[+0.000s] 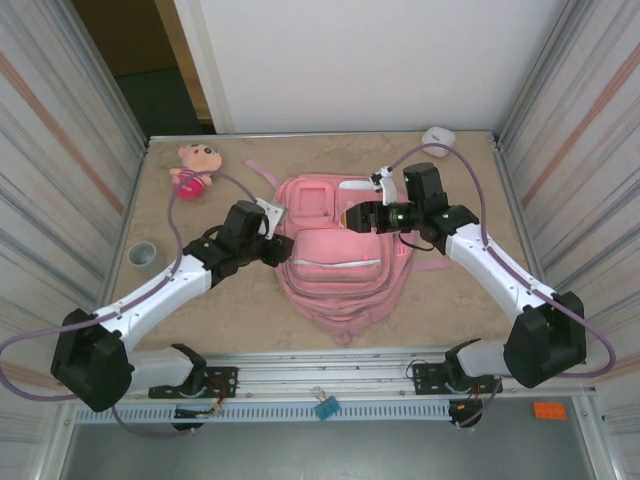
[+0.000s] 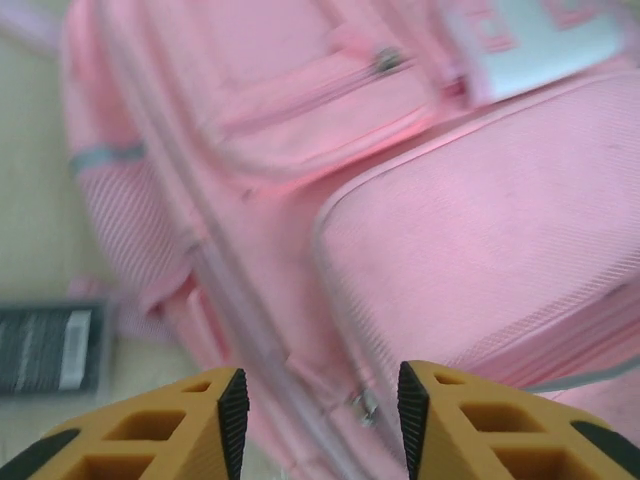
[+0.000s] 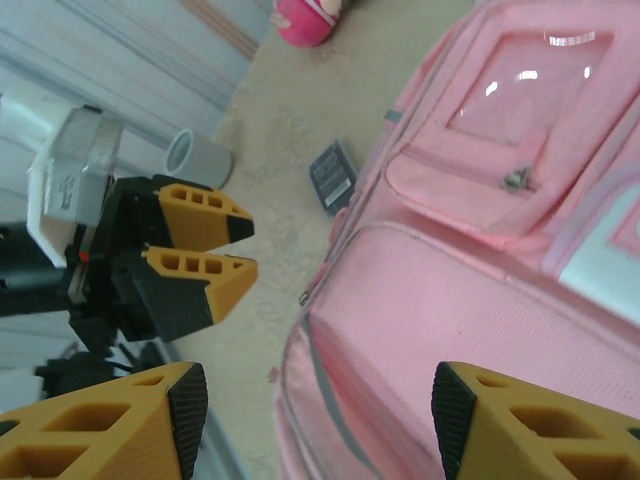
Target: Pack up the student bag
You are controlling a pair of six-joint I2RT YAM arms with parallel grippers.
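student bag [image 1: 335,270] lies flat mid-surface [image 1: 440,310]. left end effector [image 2: 320,405] at the bag's left edge, fingers apart, empty. right end effector [image 3: 312,410] over the bag's top, fingers apart, empty.

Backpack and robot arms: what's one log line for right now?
pink backpack: lying flat | left tool: open, at its left edge | right tool: open, over its far end

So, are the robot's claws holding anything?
Nothing is held. The left gripper and the right gripper are both open and empty, near the large pink fabric backpack.
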